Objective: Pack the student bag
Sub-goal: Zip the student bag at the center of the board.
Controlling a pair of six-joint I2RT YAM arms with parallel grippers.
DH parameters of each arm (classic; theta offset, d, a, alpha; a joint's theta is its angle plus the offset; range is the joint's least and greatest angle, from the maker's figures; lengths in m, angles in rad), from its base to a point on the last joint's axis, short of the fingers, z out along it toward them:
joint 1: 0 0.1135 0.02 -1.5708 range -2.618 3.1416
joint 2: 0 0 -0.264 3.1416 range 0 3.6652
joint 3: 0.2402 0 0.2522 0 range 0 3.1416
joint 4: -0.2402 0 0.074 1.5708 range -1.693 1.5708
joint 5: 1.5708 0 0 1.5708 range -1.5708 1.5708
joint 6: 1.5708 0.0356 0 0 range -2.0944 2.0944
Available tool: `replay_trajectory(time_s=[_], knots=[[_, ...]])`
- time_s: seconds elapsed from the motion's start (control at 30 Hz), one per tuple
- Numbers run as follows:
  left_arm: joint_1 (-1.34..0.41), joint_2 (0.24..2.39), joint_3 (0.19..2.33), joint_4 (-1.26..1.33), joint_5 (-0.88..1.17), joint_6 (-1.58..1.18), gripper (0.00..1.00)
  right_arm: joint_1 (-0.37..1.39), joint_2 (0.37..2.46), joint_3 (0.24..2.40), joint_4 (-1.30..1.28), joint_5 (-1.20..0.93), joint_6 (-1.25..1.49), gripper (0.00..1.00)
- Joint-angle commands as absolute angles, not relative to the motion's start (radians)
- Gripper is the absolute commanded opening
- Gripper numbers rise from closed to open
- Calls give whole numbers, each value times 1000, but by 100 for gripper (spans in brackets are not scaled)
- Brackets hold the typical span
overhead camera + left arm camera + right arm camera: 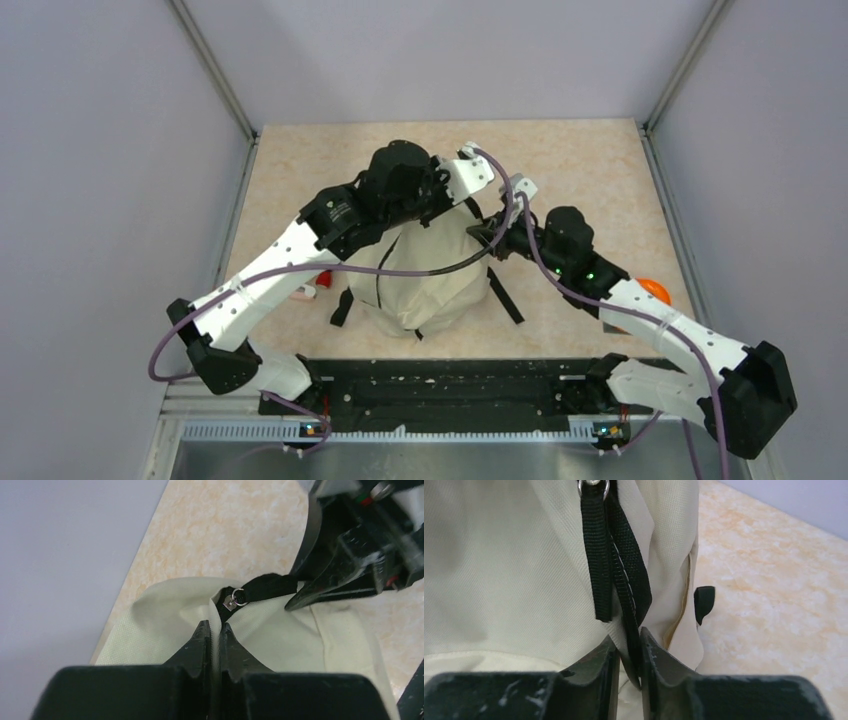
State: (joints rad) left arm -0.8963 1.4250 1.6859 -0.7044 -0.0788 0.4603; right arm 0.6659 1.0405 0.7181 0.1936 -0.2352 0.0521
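Top external view shows the student bag (pixel 420 285) sitting on the table (pixel 590 170) midway between the two arms, with both wrists bent over its upper end. At the bag's top seam the left gripper (pixel 215 628) is pinched together on a fold of cream fabric, just short of the zipper slider and its metal ring (pixel 239 597). From that ring a black webbing zipper pull (pixel 267 586) runs right to the right gripper (pixel 628 641), whose jaws are slightly open around the webbing. The step in hand looks like working the zipper. It should go best if the left side anchors the fabric taut while the right draws the pull straight along the seam, so the slider does not bite the loose fold. Left of the bag lies a small red and white object (pixel 312 285). A black side strap (pixel 505 295) trails from the bag's right flank, and farther right an orange object (pixel 654 290) sits beside the right arm. None of these crosses the seam.
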Motion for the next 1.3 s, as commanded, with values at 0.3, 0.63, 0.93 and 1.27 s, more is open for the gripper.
replay_trajectory(time_s=[0.3,0.63,0.93,1.27], knots=[[-888,1339,1595,-583,-155,450,0,477,880,836,143,-502,228,69],[-888,1317,1589,-566,-113,431,0,476,1018,918,191,-640,407,51],[-888,1324,1600,-570,-104,428,0,476,1059,945,150,-618,322,35],[-888,1328,1606,-569,-98,426,0,476,1120,952,139,-607,291,35]])
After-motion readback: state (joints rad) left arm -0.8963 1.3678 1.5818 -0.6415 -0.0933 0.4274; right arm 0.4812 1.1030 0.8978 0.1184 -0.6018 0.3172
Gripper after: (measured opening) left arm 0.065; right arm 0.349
